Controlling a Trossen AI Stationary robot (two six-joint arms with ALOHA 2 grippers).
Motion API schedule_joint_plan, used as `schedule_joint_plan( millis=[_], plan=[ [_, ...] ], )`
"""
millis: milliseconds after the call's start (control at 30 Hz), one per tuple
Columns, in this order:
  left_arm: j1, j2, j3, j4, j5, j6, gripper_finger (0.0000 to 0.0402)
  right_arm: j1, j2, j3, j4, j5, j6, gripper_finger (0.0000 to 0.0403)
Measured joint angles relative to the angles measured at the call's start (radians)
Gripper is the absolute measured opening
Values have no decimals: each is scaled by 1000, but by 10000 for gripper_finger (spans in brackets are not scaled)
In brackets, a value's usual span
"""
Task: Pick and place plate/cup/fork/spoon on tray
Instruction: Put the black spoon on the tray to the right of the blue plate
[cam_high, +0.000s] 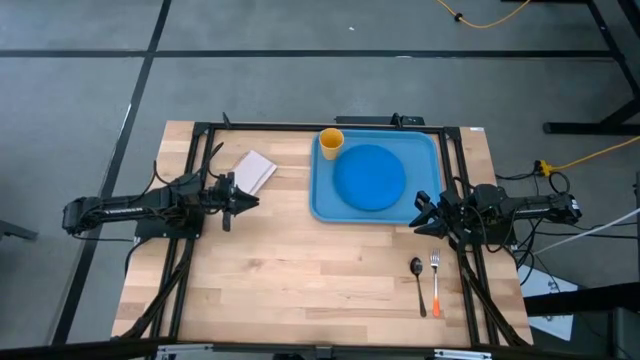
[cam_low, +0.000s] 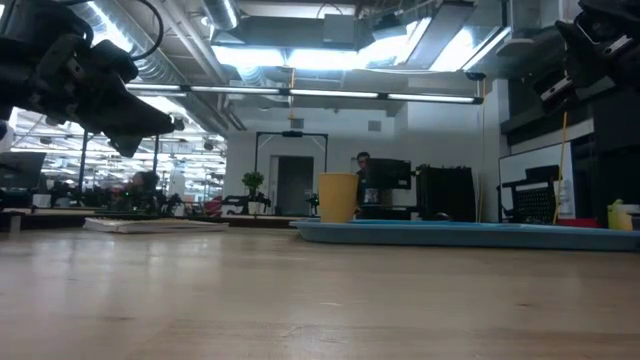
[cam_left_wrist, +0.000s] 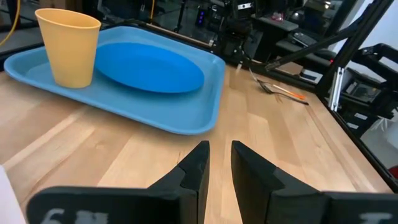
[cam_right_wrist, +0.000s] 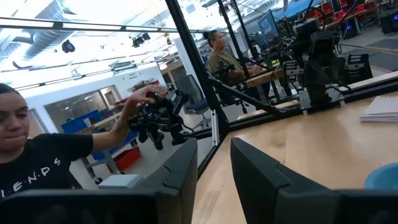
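The right gripper (cam_high: 420, 212), fingers apart and empty, hovers at the tray (cam_high: 322, 205) corner; plate (cam_high: 369, 177) and cup (cam_high: 331, 141) sit aboard, spoon (cam_high: 418, 281) and fork (cam_high: 435, 280) lie so close together a grab could drag both; left gripper (cam_high: 250, 202) waits slightly open

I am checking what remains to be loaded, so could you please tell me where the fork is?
In the high view the fork lies on the bare table near its right front corner, off the tray, just right of the spoon.
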Motion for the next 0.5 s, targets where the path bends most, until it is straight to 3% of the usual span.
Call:
schedule_joint_plan(
  millis=[133, 333, 500],
  plan=[
    [-5, -22, 0, 37, -10, -1, 59, 0, 0, 0, 0, 1, 0, 102],
    [-28, -166, 0, 309, -20, -2, 59, 0, 0, 0, 1, 54, 0, 102],
    [-33, -189, -1, 294, -19, -2, 59, 0, 0, 0, 28, 131, -2, 102]
  ],
)
